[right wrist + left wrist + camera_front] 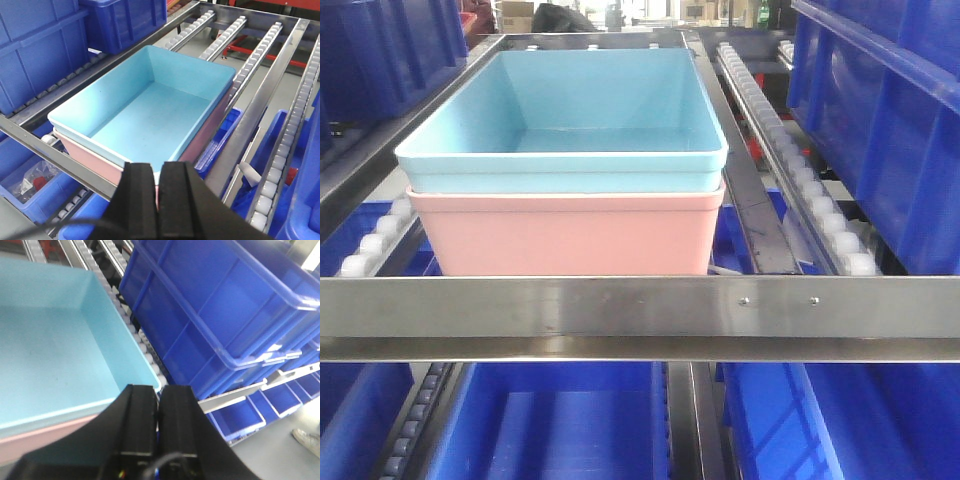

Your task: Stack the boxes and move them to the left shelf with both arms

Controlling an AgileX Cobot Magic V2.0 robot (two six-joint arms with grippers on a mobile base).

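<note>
The light blue box (565, 110) sits nested in the pink box (565, 235) on the left shelf (640, 318), flanked by white roller tracks (790, 160) and large dark blue bins (890, 120). Both the left gripper (158, 415) and right gripper (157, 192) hold their jaws pressed together, empty. No writing is legible.

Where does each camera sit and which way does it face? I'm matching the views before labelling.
Exterior front: raised before the flat steel front bar, looking down into the sky-blue plastic box nested in the salmon-pink plastic box; no robot parts visible.
Left wrist: above the stack's corner, angled toward large dark-blue bins; shut left hand at the bottom.
Right wrist: high, looking down into the stack on the roller-track shelf; shut right hand at the bottom.
All three share the stacked boxes.
</note>
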